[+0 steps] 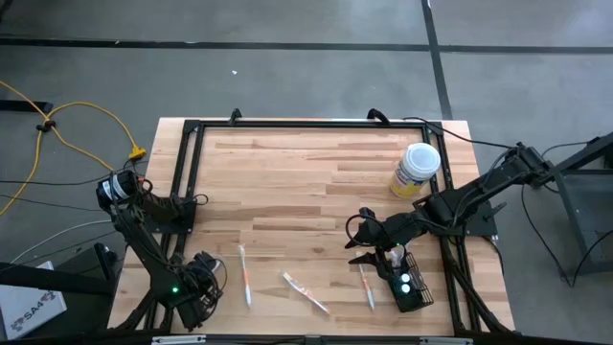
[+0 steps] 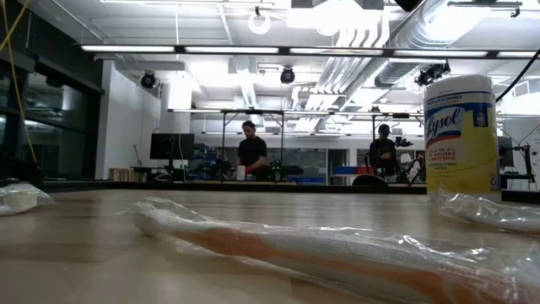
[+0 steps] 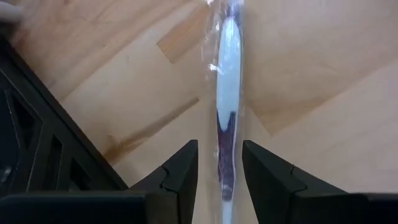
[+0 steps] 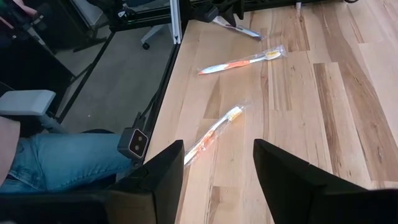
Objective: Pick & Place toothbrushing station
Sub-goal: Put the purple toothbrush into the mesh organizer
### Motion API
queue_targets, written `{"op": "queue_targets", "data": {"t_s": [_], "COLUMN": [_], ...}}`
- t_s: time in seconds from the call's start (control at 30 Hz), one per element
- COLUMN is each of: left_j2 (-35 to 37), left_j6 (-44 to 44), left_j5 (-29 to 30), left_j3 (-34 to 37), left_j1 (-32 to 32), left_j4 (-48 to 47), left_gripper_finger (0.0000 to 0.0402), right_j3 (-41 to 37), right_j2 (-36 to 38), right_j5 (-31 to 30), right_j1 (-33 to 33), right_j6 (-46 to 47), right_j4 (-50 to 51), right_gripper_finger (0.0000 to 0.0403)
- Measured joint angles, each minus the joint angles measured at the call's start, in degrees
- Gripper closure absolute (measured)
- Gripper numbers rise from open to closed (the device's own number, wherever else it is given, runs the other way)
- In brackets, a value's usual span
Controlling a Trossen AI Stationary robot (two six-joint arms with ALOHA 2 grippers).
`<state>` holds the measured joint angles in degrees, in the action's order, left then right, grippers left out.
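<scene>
Basket [image 1: 410, 287] beside right pincer [image 1: 361, 242], open, small items inside.

Left gripper [image 1: 206, 280] low at near-left table edge, fingers parted; right gripper [image 1: 362, 241] fingers partly open.

Right arm [image 1: 450, 206] is covering part of the black mesh basket [image 1: 414, 295]; items inside it are too small to identify. Wrapped toothbrush [image 3: 227, 106] beside the left gripper [image 3: 221, 177] is running off the frame edge. A person's leg [image 4: 56, 158] beside the table is getting cropped.
</scene>
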<state>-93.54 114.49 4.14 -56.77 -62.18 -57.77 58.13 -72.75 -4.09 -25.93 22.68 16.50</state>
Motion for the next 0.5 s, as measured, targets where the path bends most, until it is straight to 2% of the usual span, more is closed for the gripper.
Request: {"op": "queue_targets", "data": {"t_s": [0.5], "left_j2": [0.0], "left_j6": [-2.6], "left_j5": [-1.1], "left_j3": [2.7], "left_j1": [0.1], "left_j4": [6.2], "left_gripper_finger": [0.0284], "right_j3": [0.0], "right_j2": [0.0], "right_j5": [0.0], "right_j1": [0.0], "right_j6": [0.0], "right_j4": [0.0], "right_gripper_finger": [0.0218]}}
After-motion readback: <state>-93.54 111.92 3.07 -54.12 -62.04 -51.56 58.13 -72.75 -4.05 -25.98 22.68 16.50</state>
